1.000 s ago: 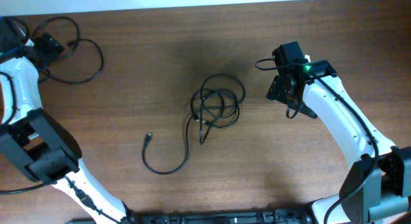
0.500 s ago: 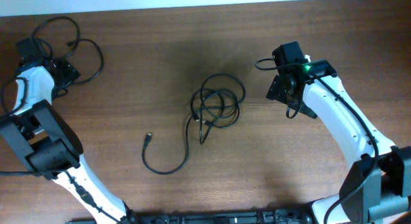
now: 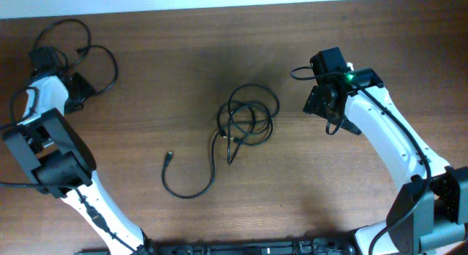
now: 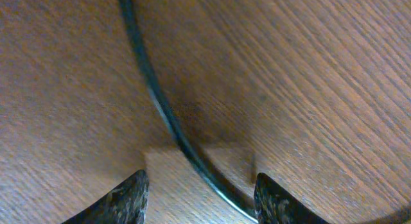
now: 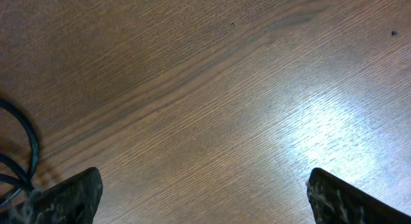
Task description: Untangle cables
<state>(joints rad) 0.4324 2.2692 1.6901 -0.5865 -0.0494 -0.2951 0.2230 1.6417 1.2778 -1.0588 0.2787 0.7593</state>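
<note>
We are seeing the cables in two places on the brown wood-grain bench (image 3: 146, 123): a tangled coil (image 3: 248, 118) is lying near the middle, with a loose strand (image 3: 191, 188) trailing from it toward the near-left and ending in a small plug (image 3: 170, 155), and a second bundle (image 3: 84, 54) is looping at the far-left corner, close to the bench's far edge, where a pale strip is running along the top of the overhead view. The left end effector (image 3: 77, 90) is sitting just beside that corner bundle; in its wrist view the left end effector (image 4: 202, 197) is standing released, its fingers (image 4: 131, 199) apart with one thin black strand (image 4: 160, 108) running between them on the wood, not pinched. The right end effector (image 3: 322, 101) is hovering to the right of the coil, apart from it, with a green light (image 3: 351, 77) glowing on its arm; in its wrist view the right end effector (image 5: 205, 198) is also released, fingertips (image 5: 70, 195) spread wide over bare, glossy wood. Open bench is lying between the coil and both arms, and across the whole near side
</note>
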